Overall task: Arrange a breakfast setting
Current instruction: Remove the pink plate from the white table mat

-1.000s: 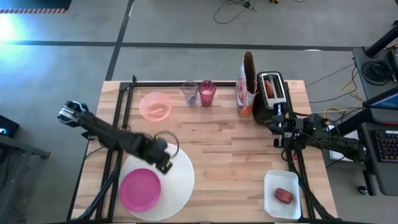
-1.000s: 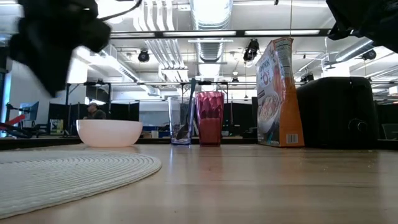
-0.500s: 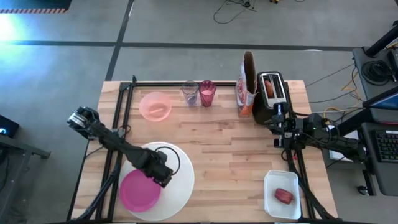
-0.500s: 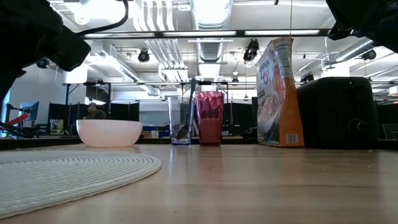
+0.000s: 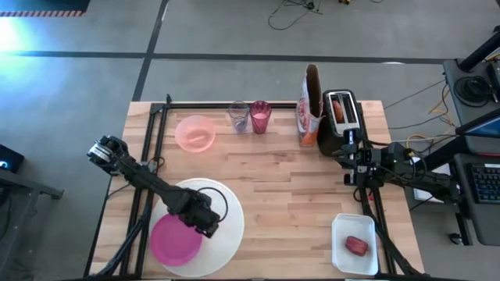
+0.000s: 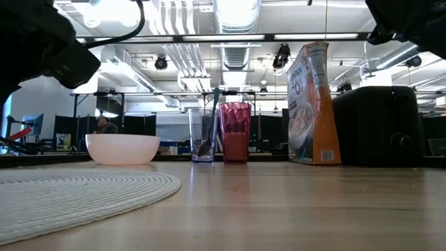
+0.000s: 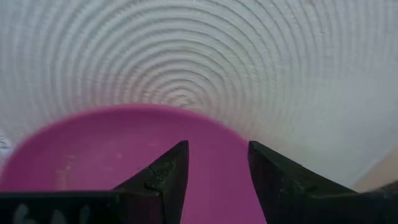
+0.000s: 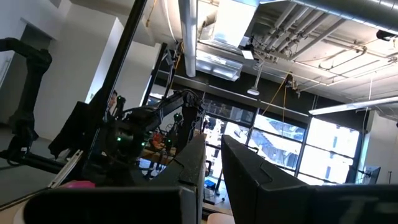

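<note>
A magenta plate (image 5: pixel 173 240) lies on the near-left part of the large white ribbed placemat (image 5: pixel 226 209) at the table's near left. My left gripper (image 5: pixel 209 228) points down, open, just above the magenta plate's far-right rim (image 7: pixel 205 121); its fingers (image 7: pixel 171 168) show no plain touch. At the far side stand a pale pink bowl (image 5: pixel 195 133), a clear tumbler (image 5: pixel 238 117) with a spoon (image 6: pixel 205 136) in it, and a pink cup (image 5: pixel 260 117). My right gripper (image 5: pixel 349 158) waits shut by the toaster, tipped upward.
A cereal box (image 5: pixel 310 117) and a black toaster (image 5: pixel 341 117) with something brown in its slot stand at the far right. A white tray (image 5: pixel 344 230) with a small red food (image 5: pixel 357 246) sits near right. Bare wood lies in the table's middle.
My left gripper has gone toward the table's near edge and down, from above the white placemat's far part to the magenta plate's rim, tipping to point more steeply downward. Its fingers have stayed open. The plate and placemat have kept their place.
</note>
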